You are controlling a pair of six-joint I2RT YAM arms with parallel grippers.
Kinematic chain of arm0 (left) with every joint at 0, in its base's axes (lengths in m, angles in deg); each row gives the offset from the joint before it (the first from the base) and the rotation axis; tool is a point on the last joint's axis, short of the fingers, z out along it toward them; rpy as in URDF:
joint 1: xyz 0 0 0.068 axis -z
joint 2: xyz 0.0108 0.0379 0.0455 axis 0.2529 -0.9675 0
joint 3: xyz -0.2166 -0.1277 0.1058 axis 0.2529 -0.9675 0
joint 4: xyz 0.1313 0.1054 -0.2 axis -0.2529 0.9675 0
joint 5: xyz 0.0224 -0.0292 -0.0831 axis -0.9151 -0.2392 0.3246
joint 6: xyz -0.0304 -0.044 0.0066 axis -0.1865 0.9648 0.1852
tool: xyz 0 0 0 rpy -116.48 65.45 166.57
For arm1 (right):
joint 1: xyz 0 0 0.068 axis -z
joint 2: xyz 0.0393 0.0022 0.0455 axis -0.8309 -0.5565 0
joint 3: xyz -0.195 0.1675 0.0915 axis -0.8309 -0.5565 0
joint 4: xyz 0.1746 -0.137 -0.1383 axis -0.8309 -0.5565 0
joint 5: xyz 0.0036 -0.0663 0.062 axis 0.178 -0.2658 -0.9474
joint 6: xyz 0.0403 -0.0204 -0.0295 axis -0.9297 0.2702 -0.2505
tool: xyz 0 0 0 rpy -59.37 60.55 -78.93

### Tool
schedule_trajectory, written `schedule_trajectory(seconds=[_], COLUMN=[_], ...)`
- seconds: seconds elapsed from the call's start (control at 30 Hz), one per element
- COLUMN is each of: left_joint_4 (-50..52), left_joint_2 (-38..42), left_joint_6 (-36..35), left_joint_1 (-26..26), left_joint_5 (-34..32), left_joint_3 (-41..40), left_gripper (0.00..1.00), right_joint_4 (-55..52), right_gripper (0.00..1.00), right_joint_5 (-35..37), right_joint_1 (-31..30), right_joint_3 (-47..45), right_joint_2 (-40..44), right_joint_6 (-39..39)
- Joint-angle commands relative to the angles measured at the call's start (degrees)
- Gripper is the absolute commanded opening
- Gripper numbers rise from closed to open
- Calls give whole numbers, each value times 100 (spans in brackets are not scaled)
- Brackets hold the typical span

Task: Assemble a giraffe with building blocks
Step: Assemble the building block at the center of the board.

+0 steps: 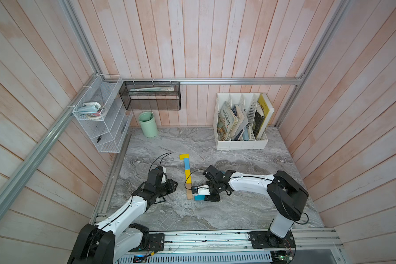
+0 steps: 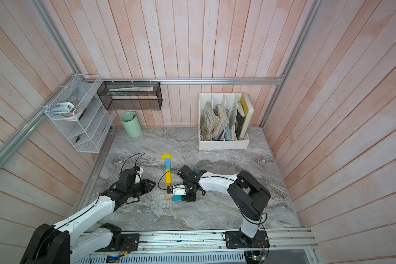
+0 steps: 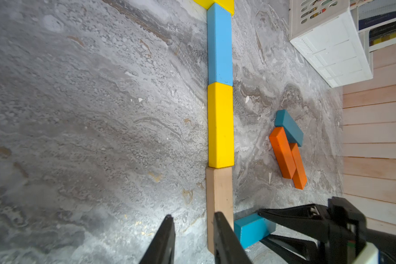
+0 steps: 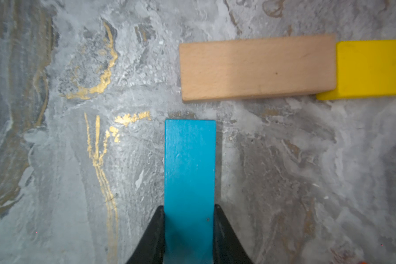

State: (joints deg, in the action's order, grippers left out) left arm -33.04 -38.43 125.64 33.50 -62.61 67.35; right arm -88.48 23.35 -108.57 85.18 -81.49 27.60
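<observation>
Beside tan block (image 4: 256, 68), teal block (image 4: 189, 171) lies perpendicular.

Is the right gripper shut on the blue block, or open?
Shut on it: the right gripper clamps both sides of the blue block.

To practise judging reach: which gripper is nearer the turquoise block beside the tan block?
Right. The right gripper clamps one end of the turquoise block; the left gripper sits open across the tan block from it.

Bare tabletop (image 1: 169, 212) beside block column (image 1: 187, 174)
</observation>
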Motion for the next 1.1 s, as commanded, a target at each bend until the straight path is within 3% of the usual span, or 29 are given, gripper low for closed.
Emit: schedule_trajectory(seconds=[0.0, 0.53, 0.7, 0.77, 0.9, 0.93, 0.97, 1.07], left_joint_4=[68, 57, 62, 77, 77, 74, 72, 77], left_joint_2=[8, 9, 8, 18, 17, 21, 24, 23], left_joint_6=[-106, -97, -96, -97, -106, -108, -108, -106], left_joint_1=[-39, -75, -76, -76, -75, -75, -75, -75], left_joint_5=[-50, -10, 1, 0, 1, 2, 9, 11], left_joint_3=[153, 142, 161, 161, 152, 153, 153, 148], left_gripper=[33, 33, 33, 33, 33, 33, 33, 33], right_joint_4=[-328, -277, -269, -239, -185, -171, -158, -110], right_gripper=[0, 0, 14, 30, 34, 43, 96, 98], right_joint_5=[-18, 315, 410, 455, 513, 533, 565, 653], right_joint_1=[-54, -53, -45, -44, -45, -37, -36, -28], right_joint_3=[64, 15, 74, 64, 61, 53, 65, 50], right_joint_2=[-320, -352, -444, -461, -455, -449, -448, -431], right_joint_6=[28, 96, 91, 89, 72, 63, 54, 32])
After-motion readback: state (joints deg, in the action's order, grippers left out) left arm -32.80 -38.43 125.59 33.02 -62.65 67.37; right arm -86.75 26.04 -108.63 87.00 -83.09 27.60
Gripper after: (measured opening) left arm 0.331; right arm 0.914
